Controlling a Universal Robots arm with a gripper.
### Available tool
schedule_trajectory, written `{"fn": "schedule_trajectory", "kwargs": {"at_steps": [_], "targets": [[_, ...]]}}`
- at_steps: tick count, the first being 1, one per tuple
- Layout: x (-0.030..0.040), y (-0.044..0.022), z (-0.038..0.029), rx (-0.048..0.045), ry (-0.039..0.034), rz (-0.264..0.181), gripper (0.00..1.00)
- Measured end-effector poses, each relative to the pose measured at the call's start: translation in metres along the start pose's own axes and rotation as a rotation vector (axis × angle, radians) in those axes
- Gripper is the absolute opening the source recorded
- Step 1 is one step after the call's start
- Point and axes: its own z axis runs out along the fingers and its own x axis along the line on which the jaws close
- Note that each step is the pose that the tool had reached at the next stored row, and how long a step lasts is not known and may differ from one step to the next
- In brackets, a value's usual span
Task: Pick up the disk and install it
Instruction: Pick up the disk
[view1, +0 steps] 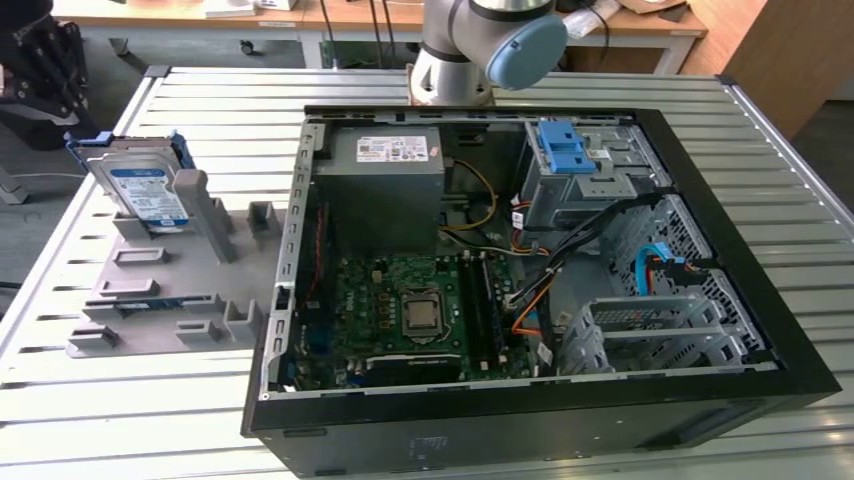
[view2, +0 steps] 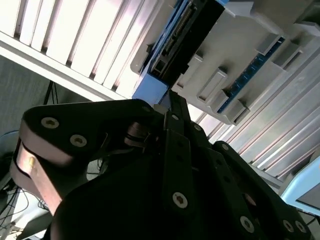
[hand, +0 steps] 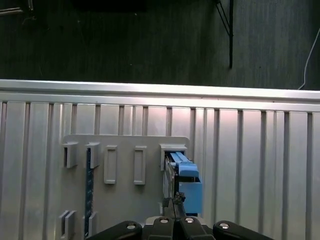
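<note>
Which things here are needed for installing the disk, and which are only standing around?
Needed: disk, upright in grey holder; gripper; open computer case, the likely destination.
Not needed: power-supply box; motherboard; slatted table.

Both wrist views close above disk (hand: 187, 182)
</note>
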Motion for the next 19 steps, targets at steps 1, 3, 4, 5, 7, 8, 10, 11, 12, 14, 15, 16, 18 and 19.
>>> {"fn": "schedule_trajectory", "kwargs": {"at_steps": [1,3,4,5,7,8,10,11,12,14,15,16,18,19], "targets": [[-0.0019,-0.0001,0.0003,-0.0001,-0.0001,0.002,0.11],[-0.0064,-0.0002,0.0007,0.0002,-0.0002,0.003,0.11],[-0.0082,-0.0002,0.0007,0.0002,-0.0002,0.003,0.11],[-0.0088,-0.0002,0.0007,0.0002,-0.0002,0.003,0.11],[-0.0090,-0.0002,0.0007,0.0002,-0.0002,0.003,0.17],[-0.0092,-0.0002,0.0007,0.0002,-0.0001,0.003,0.23],[-0.0094,-0.0002,0.0007,0.0002,-0.0001,0.003,0.29],[-0.0094,-0.0002,0.0007,0.0002,-0.0001,0.003,0.35],[-0.0094,-0.0002,0.0007,0.0001,-0.0001,0.003,0.35],[-0.0095,-0.0002,0.0008,0.0003,-0.0001,0.003,0.47],[-0.0095,-0.0002,0.0008,0.0002,-0.0001,0.003,0.47],[-0.0096,-0.0002,0.0010,0.0003,-0.0002,0.003,0.52],[-0.0100,-0.0002,0.0038,0.0003,0.0000,0.003,0.59],[-0.0100,0.0001,0.0055,0.0001,0.0011,0.003,0.59]]}}
